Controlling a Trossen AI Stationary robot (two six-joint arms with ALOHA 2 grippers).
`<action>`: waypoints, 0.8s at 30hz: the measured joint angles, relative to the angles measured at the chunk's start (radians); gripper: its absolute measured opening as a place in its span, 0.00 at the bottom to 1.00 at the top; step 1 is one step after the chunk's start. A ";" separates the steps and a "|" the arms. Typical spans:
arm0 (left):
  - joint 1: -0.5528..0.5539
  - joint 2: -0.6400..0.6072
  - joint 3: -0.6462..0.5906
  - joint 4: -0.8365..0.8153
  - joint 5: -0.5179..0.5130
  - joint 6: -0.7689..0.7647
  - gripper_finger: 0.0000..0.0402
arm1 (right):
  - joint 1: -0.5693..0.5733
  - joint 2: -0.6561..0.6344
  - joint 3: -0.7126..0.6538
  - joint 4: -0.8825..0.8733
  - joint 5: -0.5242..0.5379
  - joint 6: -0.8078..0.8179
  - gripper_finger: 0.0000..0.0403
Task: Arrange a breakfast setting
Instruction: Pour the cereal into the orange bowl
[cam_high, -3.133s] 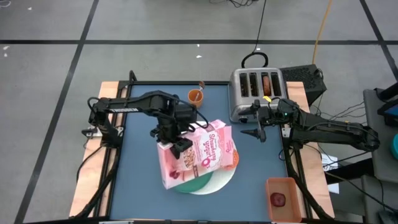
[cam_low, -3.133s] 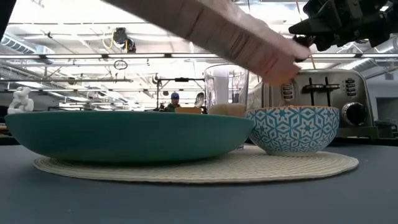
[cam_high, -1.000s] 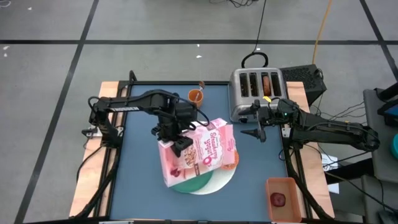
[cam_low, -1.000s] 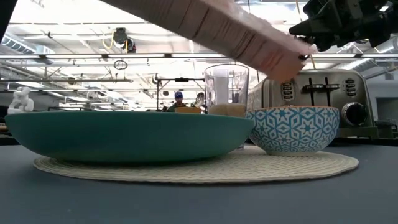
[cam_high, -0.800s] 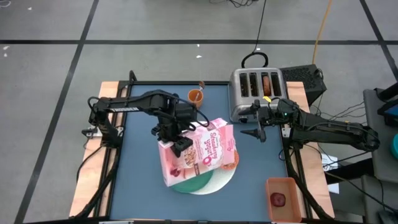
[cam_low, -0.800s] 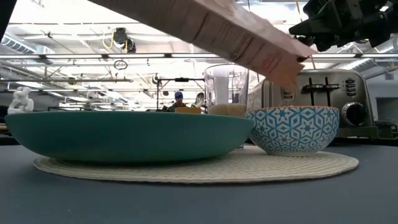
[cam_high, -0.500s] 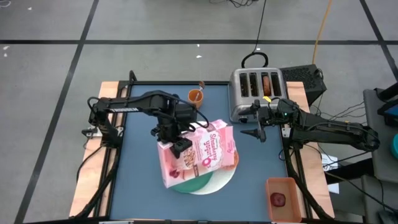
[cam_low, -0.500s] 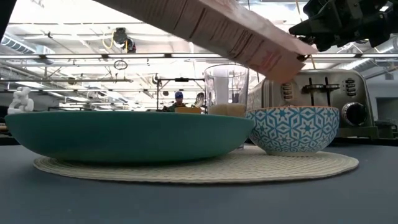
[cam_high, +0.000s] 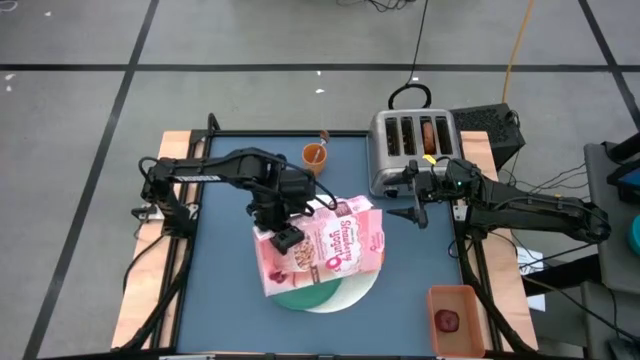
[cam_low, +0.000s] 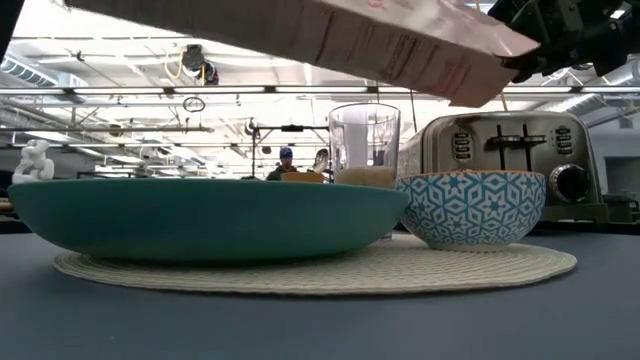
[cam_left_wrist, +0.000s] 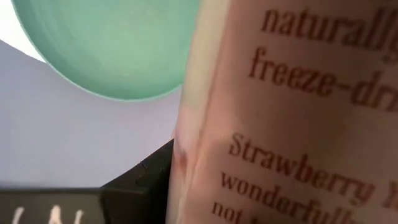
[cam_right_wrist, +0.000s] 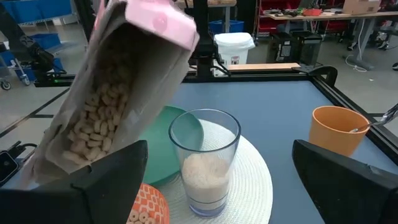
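Dark blue worktop (cam_high: 225, 190), lab floor around: left gripper (cam_high: 284, 236) fingers clamped on the tilted cereal box (cam_high: 325, 245) above the white mat (cam_high: 350, 292).
Risk: open box mouth hangs over bowl (cam_right_wrist: 146, 205) and glass (cam_right_wrist: 204, 160); more tilt probably spills cereal past the bowl onto green plate (cam_low: 200, 215). Right gripper (cam_high: 412, 213) waits by toaster (cam_high: 413, 145), fingers apart.

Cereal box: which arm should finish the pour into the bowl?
Left. Its tool already grips the pink cereal box, tipped over the patterned bowl. The right tool hangs empty beside the toaster.
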 joint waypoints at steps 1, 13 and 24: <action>0.000 -0.002 0.000 0.000 -0.006 0.014 0.49 | 0.000 0.000 0.000 0.000 0.000 0.000 0.98; 0.000 -0.005 0.000 0.000 -0.024 0.142 0.49 | 0.000 0.000 0.000 0.006 0.000 0.058 0.98; 0.011 -0.062 0.000 -0.001 -0.110 0.262 0.49 | 0.000 0.000 0.000 0.044 0.000 0.060 0.98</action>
